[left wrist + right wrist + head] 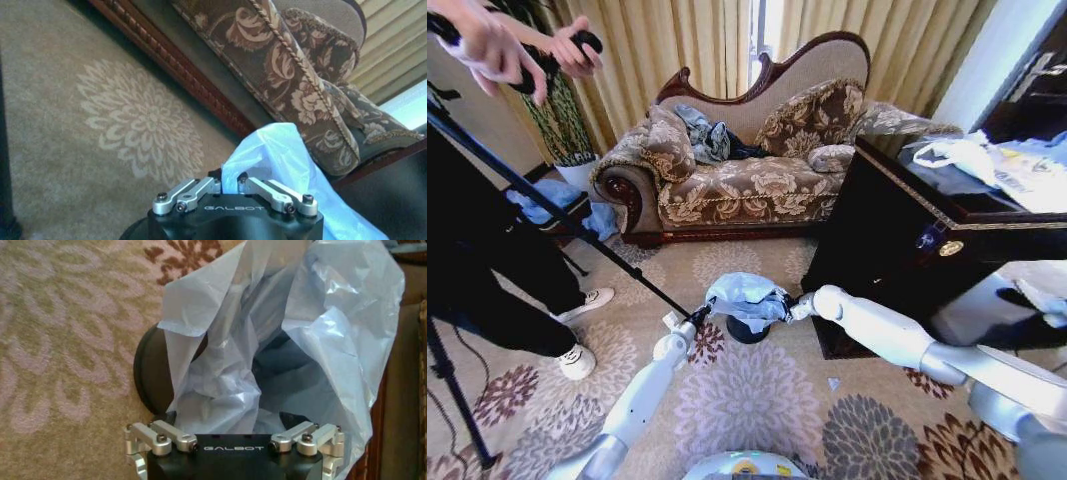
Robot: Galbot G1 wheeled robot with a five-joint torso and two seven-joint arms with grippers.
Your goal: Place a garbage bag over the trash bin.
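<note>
A: What has your left pincer [699, 316] got?

B: It's closed on 1 edge of the garbage bag [747, 297], to hold the mouth stretched over the trash bin [745, 330] on the carpet before the sofa [747, 170].

A: The right pincer [791, 306]?

B: It pulls the opposite edge; it is fully open; both arms reach forward and inward, meeting at the bin.
</note>
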